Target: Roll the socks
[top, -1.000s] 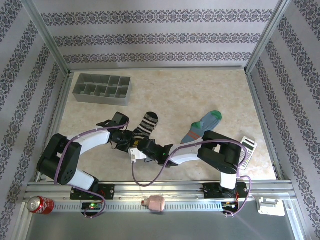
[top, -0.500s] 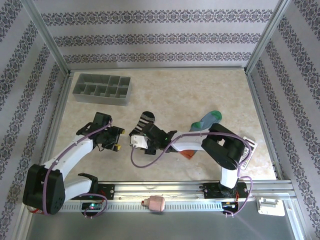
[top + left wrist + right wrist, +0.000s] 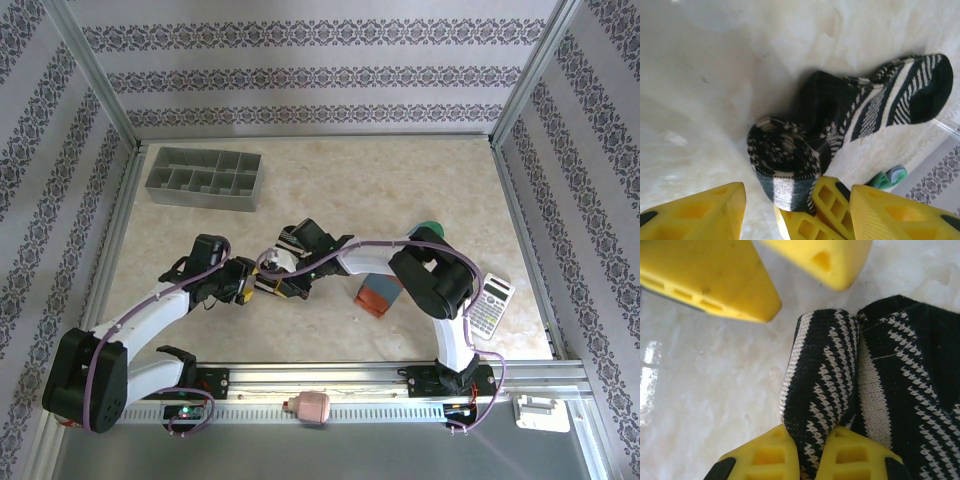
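The black sock [image 3: 875,100], white-striped, lies on the bench [image 3: 350,190] on the arms' side of the grey compartment tray [image 3: 200,197], off that tray's right end. Its cuff end is wound into a tight roll [image 3: 785,160], while the toe half lies flat. The right claw [image 3: 810,437] is closed on the roll's edge, most likely to keep the turns from springing loose. The left claw [image 3: 797,192] stands part open and holds nothing, with one finger on either side of the roll and the right claw's tips. It looks ready to take over the grip or push the roll onward. The blue-grey sock [image 3: 383,290], with orange-red cuff and teal toe, lies farther from the tray. It is partly under the right arm and not yet rolled.
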{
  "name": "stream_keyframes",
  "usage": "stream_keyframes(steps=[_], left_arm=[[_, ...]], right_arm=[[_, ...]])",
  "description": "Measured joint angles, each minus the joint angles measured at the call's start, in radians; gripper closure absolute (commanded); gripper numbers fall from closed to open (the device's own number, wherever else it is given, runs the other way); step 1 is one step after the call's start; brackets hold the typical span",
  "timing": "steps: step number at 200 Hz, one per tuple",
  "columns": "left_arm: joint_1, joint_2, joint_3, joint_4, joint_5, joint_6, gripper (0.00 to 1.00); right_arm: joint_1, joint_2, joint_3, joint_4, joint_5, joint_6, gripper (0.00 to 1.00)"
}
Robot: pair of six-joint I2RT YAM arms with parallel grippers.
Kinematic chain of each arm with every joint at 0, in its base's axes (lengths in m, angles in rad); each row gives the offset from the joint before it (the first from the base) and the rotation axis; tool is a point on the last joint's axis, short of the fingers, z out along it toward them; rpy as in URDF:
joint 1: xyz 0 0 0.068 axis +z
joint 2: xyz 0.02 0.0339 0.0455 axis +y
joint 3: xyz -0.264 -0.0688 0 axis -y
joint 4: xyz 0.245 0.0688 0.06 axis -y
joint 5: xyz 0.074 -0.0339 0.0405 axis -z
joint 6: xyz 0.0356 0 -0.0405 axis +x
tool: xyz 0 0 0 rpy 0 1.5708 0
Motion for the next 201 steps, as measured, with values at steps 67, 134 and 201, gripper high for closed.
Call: stream_keyframes(steps=[67, 134, 201], left_arm=[[-0.039, 0.033, -0.047, 0.076, 0.017, 0.04, 0.44], [-0.08, 0.146, -0.057, 0.188, 0.003, 0.031, 0.69], [-0.106, 0.181, 0.018, 0.07, -0.014, 0.025, 1.0]], right_arm=[[-0.052, 0.09, 0.101, -0.105, -0.17, 0.105, 1.0], [-0.063, 0.148, 0.185, -0.215, -0.242, 0.134, 1.0], [-0.065, 0.092, 0.095, -0.143, -0.208, 0.133, 0.63]])
